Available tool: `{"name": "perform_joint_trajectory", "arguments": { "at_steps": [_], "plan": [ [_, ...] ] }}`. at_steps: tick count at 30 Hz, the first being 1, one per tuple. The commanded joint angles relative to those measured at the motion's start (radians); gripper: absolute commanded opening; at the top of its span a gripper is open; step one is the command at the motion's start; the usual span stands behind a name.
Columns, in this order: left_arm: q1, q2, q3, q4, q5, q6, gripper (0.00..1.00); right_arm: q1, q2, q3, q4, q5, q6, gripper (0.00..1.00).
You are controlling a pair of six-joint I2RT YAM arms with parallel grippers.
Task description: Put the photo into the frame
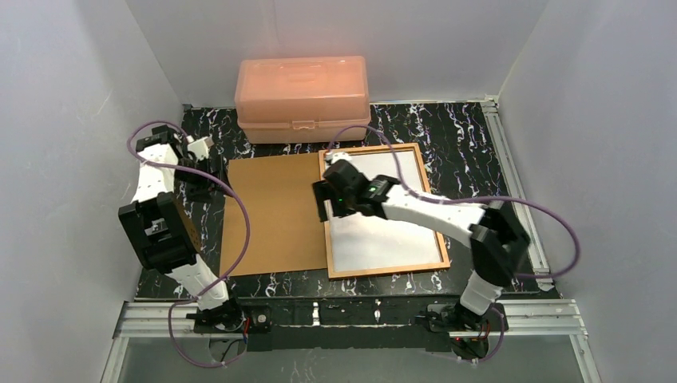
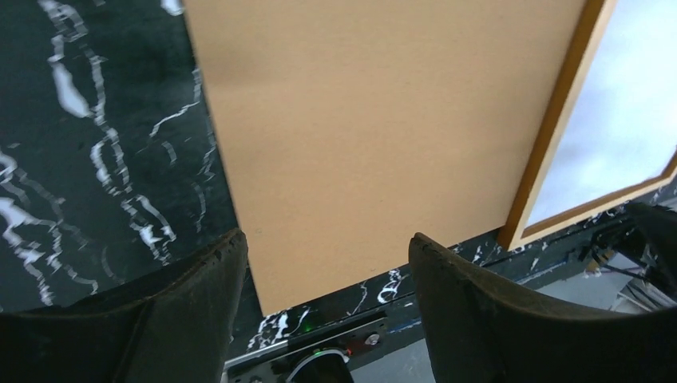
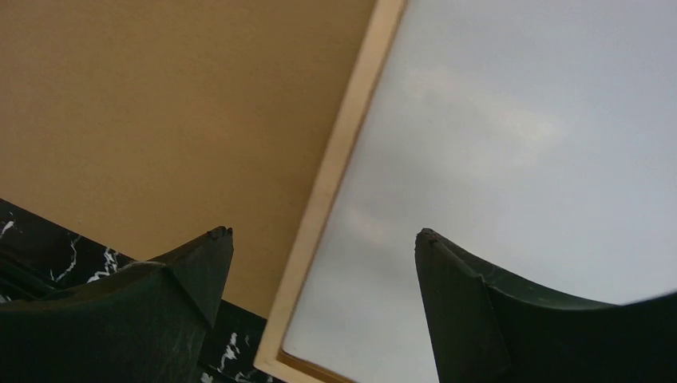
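**White sheet lies inside the frame point(image 1: 391, 269); both grippers empty**

The frame lies flat on the right half of the table point(image 1: 479, 159); a plain white sheet fills it edge to edge, which I take to be the photo point(image 1: 391, 231) lying face down with its blank back up; no printed side shows. A brown backing board point(image 1: 271, 215) lies flat just beside the frame's left border, and a pink box point(image 1: 302, 96) stands behind both.

The right gripper point(image 3: 319, 239) hovers over the frame's left border, jaws spread wide, nothing between them; the left gripper point(image 2: 327, 243) hangs above the left edge of the board, likewise wide apart and empty.

The print is likely light, thin and floppy; its glossy face would slide easily and mark under hard pads; lying flush in the recess, it offers no edge to pinch, so any nudging is best done by pressing gently near a corner. The frame looks stiff and light enough to skid on the table; its wooden border is the place to steady it.
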Motion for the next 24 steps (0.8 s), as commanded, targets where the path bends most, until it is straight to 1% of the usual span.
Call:
{"name": "perform_joint_trajectory", "arguments": {
  "at_steps": [1,5,9,16,24],
  "plan": [
    [0.046,-0.084,0.023,-0.041,-0.048,0.059,0.72,0.07,0.183,0.185,0.06,0.039,0.022,0.92],
    [0.057,-0.113,-0.003,-0.039,-0.077,0.081,0.73,0.097,0.331,0.323,0.012,0.081,0.022,0.92],
    [0.066,-0.127,-0.035,-0.029,-0.075,0.09,0.73,0.098,0.411,0.37,0.025,0.103,0.043,0.93],
    [0.074,-0.123,-0.064,-0.011,-0.09,0.101,0.74,0.093,0.492,0.419,0.048,0.055,0.049,0.93],
    [0.089,-0.106,-0.107,0.048,-0.153,0.125,0.74,0.048,0.502,0.388,0.051,0.07,0.078,0.93]
  ]
}}
